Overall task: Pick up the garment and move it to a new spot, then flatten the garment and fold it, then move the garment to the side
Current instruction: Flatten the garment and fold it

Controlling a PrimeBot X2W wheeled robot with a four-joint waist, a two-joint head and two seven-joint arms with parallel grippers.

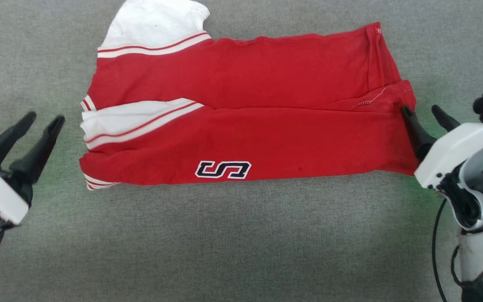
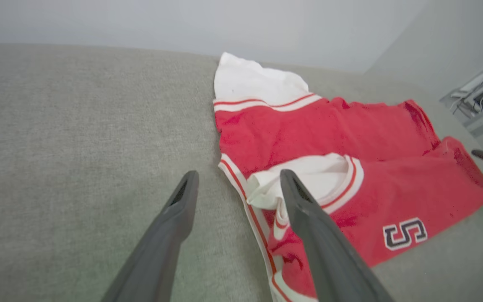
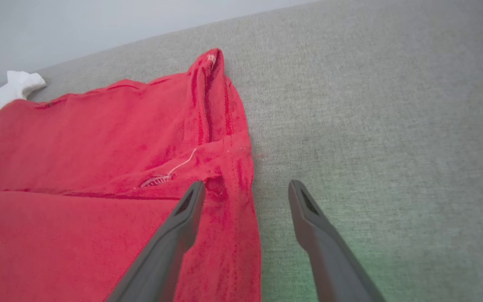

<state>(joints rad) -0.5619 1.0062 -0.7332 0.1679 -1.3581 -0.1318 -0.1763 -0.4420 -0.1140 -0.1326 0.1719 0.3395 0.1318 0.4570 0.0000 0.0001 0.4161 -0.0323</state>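
Observation:
The garment (image 1: 245, 121) lies folded lengthwise on the grey cloth surface: a red T-shirt with white sleeve ends at the left and a dark white-outlined letter (image 1: 223, 169) near its front edge. My left gripper (image 1: 43, 118) stands open just left of the shirt's sleeve end, holding nothing; in the left wrist view the garment (image 2: 350, 147) lies ahead and to the right of the left gripper (image 2: 238, 178). My right gripper (image 1: 424, 110) is open at the shirt's right hem. In the right wrist view the right gripper (image 3: 245, 186) straddles the hem edge of the garment (image 3: 99, 167), one finger over the fabric.
The grey fabric surface (image 1: 241, 243) stretches all around the shirt, with bare room in front and on both sides. A pale wall (image 2: 224, 21) rises behind the surface. Some grey equipment with cables (image 2: 480, 94) sits at the far right of the left wrist view.

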